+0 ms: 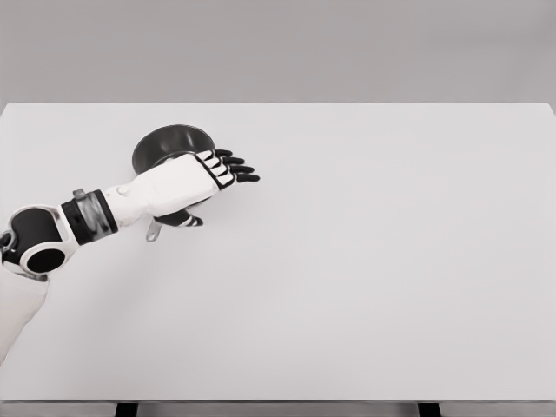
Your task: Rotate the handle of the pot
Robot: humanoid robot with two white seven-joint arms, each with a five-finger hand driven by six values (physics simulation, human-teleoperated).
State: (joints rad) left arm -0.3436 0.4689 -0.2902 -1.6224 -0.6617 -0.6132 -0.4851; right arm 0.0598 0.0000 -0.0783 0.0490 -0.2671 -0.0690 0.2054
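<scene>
Dark pot (pixel 170 142) on white worktop (pixel 391 261), left side, middle-to-far zone. Mostly hidden under left robot hand (pixel 193 182), which comes in from lower left and lies across the pot's near rim. Four fingers (pixel 236 168) extended flat, pointing right, past the rim; thumb (pixel 187 220) hooked down on the near side. Small grey handle tip (pixel 153 232) poking out near-left below the wrist. Grasping or just resting over the handle: cannot tell, contact hidden by palm. Right arm not visible.

Handling guess: rigid metal pot, smooth glossy wall, probably slippery against hard fingers; moderately heavy, likely slides or pivots on the worktop rather than tips. Best hold: handle shaft near the tip for leverage, thumb opposite fingers. Risk: pot skidding sideways instead of turning.
</scene>
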